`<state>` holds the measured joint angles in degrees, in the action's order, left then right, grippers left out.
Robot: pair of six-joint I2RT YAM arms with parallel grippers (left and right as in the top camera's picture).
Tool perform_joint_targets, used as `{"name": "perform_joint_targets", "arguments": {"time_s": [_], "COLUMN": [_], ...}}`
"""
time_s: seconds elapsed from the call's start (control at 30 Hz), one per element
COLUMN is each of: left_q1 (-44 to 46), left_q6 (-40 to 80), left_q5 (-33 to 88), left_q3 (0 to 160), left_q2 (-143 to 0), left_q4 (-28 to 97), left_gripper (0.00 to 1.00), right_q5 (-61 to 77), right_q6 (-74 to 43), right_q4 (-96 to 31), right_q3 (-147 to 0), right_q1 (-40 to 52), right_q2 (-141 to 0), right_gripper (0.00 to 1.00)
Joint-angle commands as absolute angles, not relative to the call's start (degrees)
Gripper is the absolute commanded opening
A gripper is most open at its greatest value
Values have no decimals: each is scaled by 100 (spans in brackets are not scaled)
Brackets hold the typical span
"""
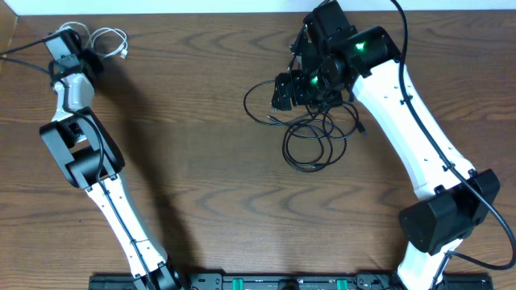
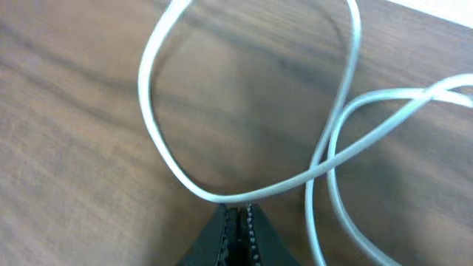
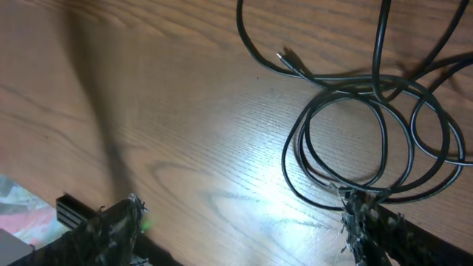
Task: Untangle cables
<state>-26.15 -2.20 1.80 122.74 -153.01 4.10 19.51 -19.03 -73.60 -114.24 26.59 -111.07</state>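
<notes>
The left fingers [image 2: 222, 235] are clenched tight. The white cable [image 2: 159, 140] crosses right at their tips, its loops fanning out ahead of them. It seems nipped there, though the contact itself is hard to make out. That grip likely holds it well apart from the others. The right fingers [image 3: 369, 222] are spread wide and empty. Both hang well above the heap of black cables [image 3: 384, 140] on the table [image 3: 148, 96], probably poised to straddle a loop and draw one strand free.

Overhead top-down, far; both wrist views close, oblique onto table [image 2: 74, 111].
</notes>
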Motion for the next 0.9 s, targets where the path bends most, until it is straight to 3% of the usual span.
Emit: {"name": "perform_joint_targets", "arguments": {"time_s": [0.0, 0.27, 0.53, 0.67, 0.7, 0.73, 0.87], "left_q1": [-2689, -2775, -2773, -2768, -2766, -2740, -2657], "left_q6": [-633, -725, -569, -567, -534, -504, -473], "left_q5": [228, 196, 215, 217, 217, 274, 1037], "left_q3": [12193, 12401, 12401, 12401, 12401, 12401, 12401], "left_q2": [-15843, -15148, -14403, -13926, -13786, -13458, -12757], "left_q4": [259, 154, 893, 1415, 1564, 1892, 2652], "left_gripper": [8, 9, 12, 17, 27, 46, 61], "right_q5": [1942, 1942, 1966, 1944, 1946, 1964, 1964], "right_q6": [-1925, -1927, -1927, -1922, -1925, -1925, -1925], "right_q4": [-7354, -7303, -7314, -7244, -7216, -7164, -7157], "right_q3": [-11397, -11397, -11397, -11397, -11397, -11399, -11399], "right_q1": [2709, 2711, 2711, 2703, 2687, 2617, 2303], "right_q2": [-11102, -11102, -11102, -11102, -11102, -11098, -11091], "right_gripper": [86, 86, 86, 93, 97, 99, 99]}}
